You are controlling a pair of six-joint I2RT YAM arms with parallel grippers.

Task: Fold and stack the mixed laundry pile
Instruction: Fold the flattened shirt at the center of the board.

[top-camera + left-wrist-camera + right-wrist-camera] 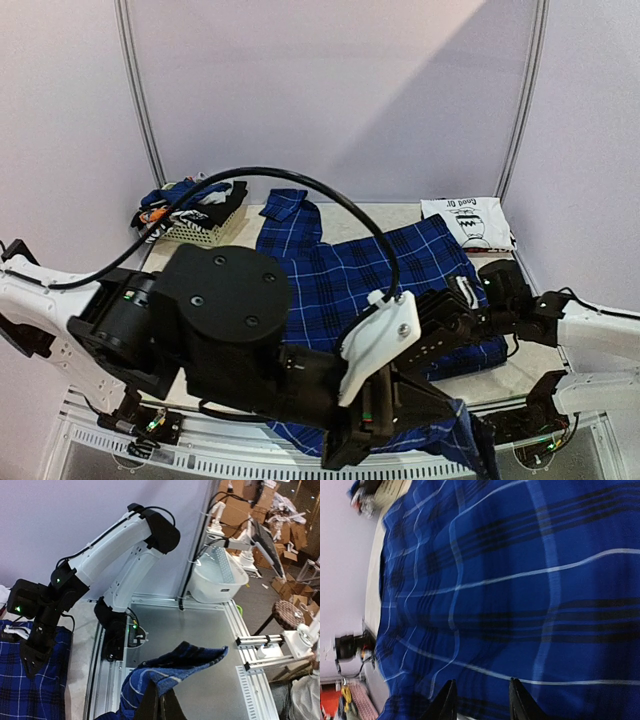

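Your left tool (159, 702) is pressed together on the near sleeve of the blue-and-black plaid shirt (370, 275). In the left wrist view a fold of that sleeve rises from between the fingers and arches up and away to the tool's right. The pinched corner is lifted clear of the rest of the shirt, which lies spread across the surface (360, 212) beyond the tool.

Your right tool (481, 682) hangs over the right-hand part of the same shirt, its fingers (447, 700) standing apart. The right wrist view shows plaid cloth in the gap between them and filling most of the view beyond the tips. Whether the tips touch the cloth, you cannot tell from these views. The two tools are well apart: the left one is at the near edge, and the right one is farther in.

Beyond the right tool, at the back right of the surface, lies a folded white T-shirt with a dark print (465, 222). Far off to that tool's left, at the back corner, stands a white slatted basket (205, 232) heaped with mixed garments (190, 205) in black, blue, white and orange. One of the shirt's sleeves reaches back to just beside the basket.
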